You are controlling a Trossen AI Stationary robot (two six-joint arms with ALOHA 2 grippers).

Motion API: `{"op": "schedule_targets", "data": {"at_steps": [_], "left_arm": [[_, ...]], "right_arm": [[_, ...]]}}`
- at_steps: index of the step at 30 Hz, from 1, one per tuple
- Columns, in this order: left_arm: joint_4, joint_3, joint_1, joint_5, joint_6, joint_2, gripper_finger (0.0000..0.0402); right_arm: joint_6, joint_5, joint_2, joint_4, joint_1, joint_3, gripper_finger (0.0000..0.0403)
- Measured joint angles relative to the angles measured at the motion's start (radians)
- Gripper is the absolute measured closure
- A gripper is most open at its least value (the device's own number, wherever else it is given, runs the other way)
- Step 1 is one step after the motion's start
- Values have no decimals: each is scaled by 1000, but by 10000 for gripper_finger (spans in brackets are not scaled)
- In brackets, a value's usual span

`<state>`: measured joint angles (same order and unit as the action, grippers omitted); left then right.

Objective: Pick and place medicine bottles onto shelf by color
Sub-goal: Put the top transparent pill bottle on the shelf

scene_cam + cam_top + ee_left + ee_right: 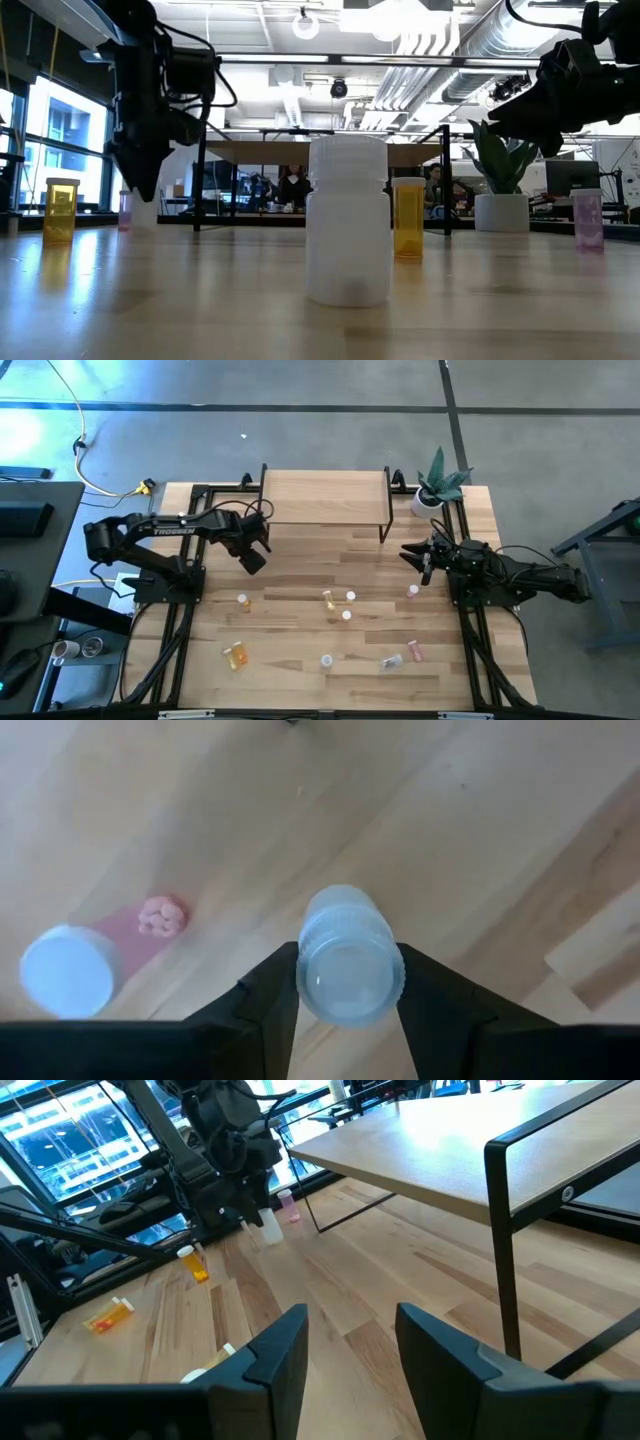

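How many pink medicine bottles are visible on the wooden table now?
3. One small pink bottle with white cap is before the right hand, one near the table's front right, one beside the left hand. Others may be hidden.

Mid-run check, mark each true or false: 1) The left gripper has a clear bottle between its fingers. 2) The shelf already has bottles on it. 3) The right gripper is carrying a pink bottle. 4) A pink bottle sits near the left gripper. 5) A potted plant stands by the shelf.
1) True. The left gripper has its fingers on either side of a clear bottle.
2) False. The shelf shows only its bare top board.
3) False. The right gripper stands open with nothing between its fingers.
4) True. A pink bottle lies on the table beside the left gripper.
5) True. A potted plant stands at the shelf's right end.
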<state>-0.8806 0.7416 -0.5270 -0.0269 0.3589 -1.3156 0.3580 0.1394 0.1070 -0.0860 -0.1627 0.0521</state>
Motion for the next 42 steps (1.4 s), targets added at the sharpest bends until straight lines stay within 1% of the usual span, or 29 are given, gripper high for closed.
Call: {"op": "schedule_targets", "data": {"at_steps": [5, 12, 19, 24, 27, 34, 42], "left_arm": [[-107, 79, 0, -4, -47, 32, 269], [-235, 241, 0, -17, -101, 55, 267], [-334, 403, 0, -121, -171, 54, 267], [-336, 513, -5, -165, -226, 54, 267], [-344, 577, -13, -165, -262, 54, 267], [-322, 719, -48, -244, -327, 53, 266], [-227, 869, -107, -252, -361, 23, 267]], "right_arm": [[0, 0, 0, 0, 0, 0, 258], [0, 0, 0, 0, 0, 0, 258], [0, 0, 0, 0, 0, 0, 258], [0, 0, 0, 0, 0, 0, 258], [0, 0, 0, 0, 0, 0, 258], [0, 0, 0, 0, 0, 0, 258], [0, 0, 0, 0, 0, 0, 258]]}}
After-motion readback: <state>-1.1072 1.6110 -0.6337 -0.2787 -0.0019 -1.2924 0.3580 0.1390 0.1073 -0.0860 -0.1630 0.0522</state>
